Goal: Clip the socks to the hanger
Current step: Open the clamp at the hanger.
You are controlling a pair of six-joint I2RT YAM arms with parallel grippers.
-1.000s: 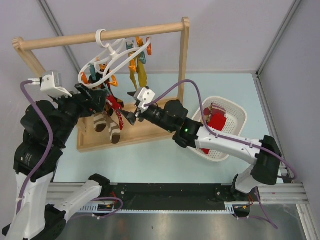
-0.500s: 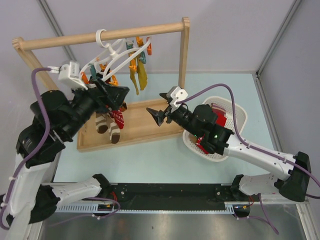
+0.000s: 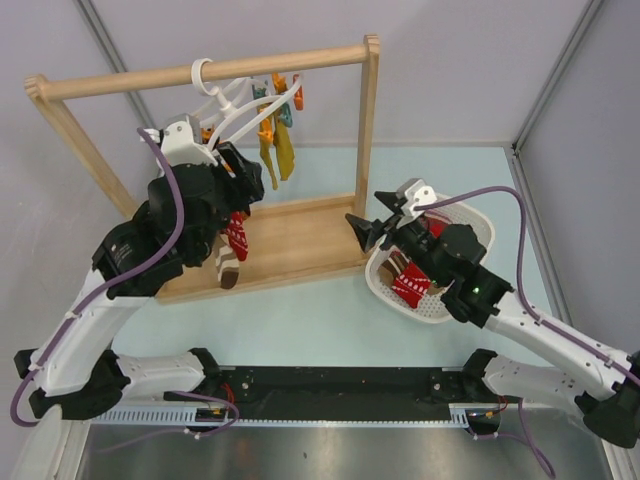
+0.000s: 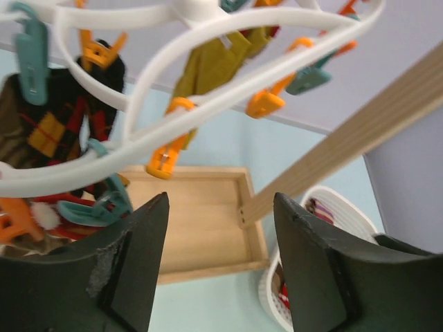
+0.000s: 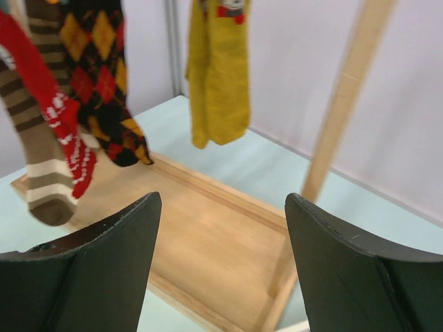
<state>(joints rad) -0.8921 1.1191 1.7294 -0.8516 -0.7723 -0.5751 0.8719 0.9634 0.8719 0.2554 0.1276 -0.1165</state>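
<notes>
The white oval hanger (image 3: 232,112) hangs by its hook from the wooden rail, with orange and teal pegs on its rings. A red patterned sock (image 3: 237,237) and a brown cream-striped sock (image 3: 224,266) hang clipped under it. My left gripper (image 3: 250,178) is open and empty just below the hanger ring (image 4: 208,104); its jaws stand wide apart in the left wrist view (image 4: 220,207). My right gripper (image 3: 365,229) is open and empty to the right of the hanging socks, and faces the red sock (image 5: 59,111) and brown sock (image 5: 43,173). More red and brown socks (image 3: 408,287) lie in the basket.
A mustard-yellow sock (image 3: 275,150) and a black diamond sock (image 5: 97,76) also hang from the hanger. The wooden rail frame's base tray (image 3: 290,245) lies beneath. Its right post (image 3: 366,130) stands beside my right gripper. The white perforated basket (image 3: 373,275) is at the right.
My right gripper has drawn back to the right, away from the hanging socks towards the basket. My left arm has swung right under the hanger. The socks stay clipped.
</notes>
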